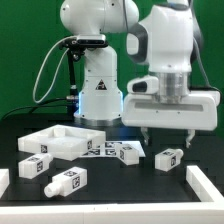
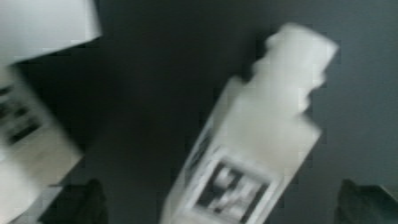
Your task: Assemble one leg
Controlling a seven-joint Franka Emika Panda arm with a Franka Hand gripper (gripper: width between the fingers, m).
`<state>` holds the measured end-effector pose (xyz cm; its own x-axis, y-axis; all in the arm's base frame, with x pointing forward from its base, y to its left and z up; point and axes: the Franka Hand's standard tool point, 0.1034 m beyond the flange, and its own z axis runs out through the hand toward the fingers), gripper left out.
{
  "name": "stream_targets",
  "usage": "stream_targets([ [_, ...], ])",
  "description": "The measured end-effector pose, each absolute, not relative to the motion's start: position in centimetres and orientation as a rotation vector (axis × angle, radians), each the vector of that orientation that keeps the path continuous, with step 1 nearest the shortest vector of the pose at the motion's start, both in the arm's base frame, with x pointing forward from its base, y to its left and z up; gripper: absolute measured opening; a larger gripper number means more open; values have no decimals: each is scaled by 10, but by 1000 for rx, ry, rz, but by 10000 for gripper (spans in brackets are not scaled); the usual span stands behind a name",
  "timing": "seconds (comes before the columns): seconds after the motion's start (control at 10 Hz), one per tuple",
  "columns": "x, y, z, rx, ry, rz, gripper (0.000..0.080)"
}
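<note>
Nearest the exterior camera, the front leg [image 1: 68, 181] lies on its side on the dark table [image 1: 120, 195], with a second leg [image 1: 35, 165] just behind it toward the exterior view's left; both lie loose and untouched, apparently waiting their turn. Further back, toward the exterior view's right, the chosen leg [image 1: 168, 158] lies flat, and the gripper [image 1: 170, 135] hangs directly above it, clear of it; its fingers stand spread apart and empty, which reads as a pre-grasp stance, wide enough to pass down either side of the block. The wrist view bears this out, though blurred: the leg fills the middle, its narrower stub opposite the tagged end, and the dark fingertips [image 2: 71, 203] show on either side without touching; the leg lies at a slant to the finger line, so some wrist turn may be wanted before descent. Beyond, a fourth leg [image 1: 125, 152] rests near the large square panel [image 1: 62, 140], presumably the part the leg joins; the arm's white base [image 1: 98, 95] stands furthest back.
</note>
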<state>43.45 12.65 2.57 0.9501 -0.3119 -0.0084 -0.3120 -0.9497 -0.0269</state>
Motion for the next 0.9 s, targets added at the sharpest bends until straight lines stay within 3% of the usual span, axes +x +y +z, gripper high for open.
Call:
stream_targets([
  [0.5, 433, 130, 10, -3066, 460, -10, 649],
  [0.7, 433, 130, 10, -3068, 441, -10, 425],
  [0.8, 433, 130, 10, -3069, 436, -10, 425],
  [0.9, 431, 132, 12, -3069, 427, -11, 282],
])
